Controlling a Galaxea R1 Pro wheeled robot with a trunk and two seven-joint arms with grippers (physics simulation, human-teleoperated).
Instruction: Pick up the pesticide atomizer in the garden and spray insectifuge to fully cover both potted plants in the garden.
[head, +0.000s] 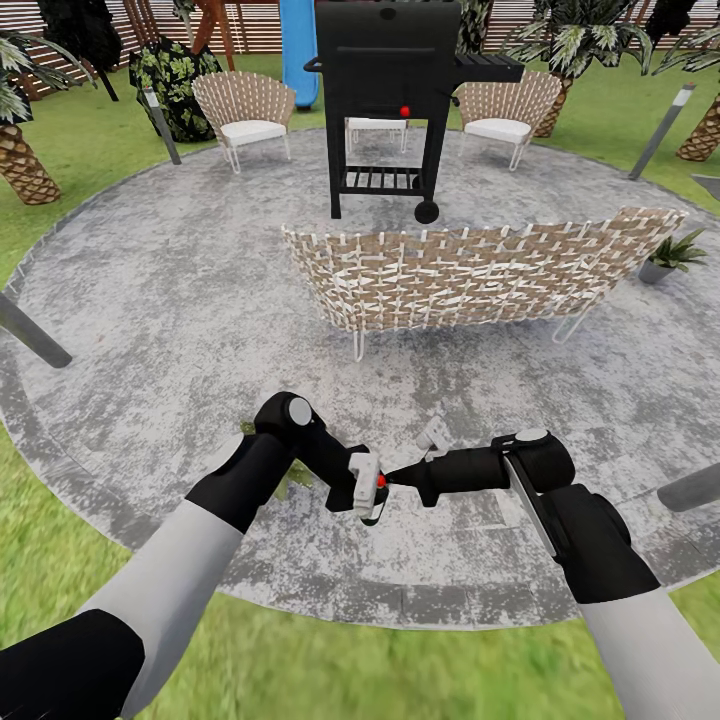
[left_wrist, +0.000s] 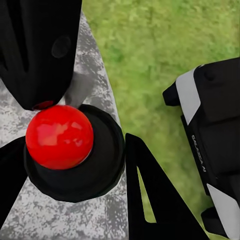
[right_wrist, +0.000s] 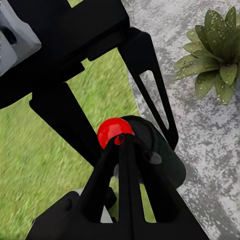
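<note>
Left end effector (head: 368, 497) grips pesticide atomizer (left_wrist: 75, 155) (red dot atop); potted plant (right_wrist: 215, 52) nearby.

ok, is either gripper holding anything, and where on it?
The left gripper grips the pesticide atomizer by its round dark body; the right gripper, shut, only touches its red knob.

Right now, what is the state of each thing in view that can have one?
pesticide atomizer: held, off the ground.
left gripper: shut on the atomizer.
right gripper: jaws shut, tips at the red knob.
potted plant: upright.
grill: lid down.
</note>
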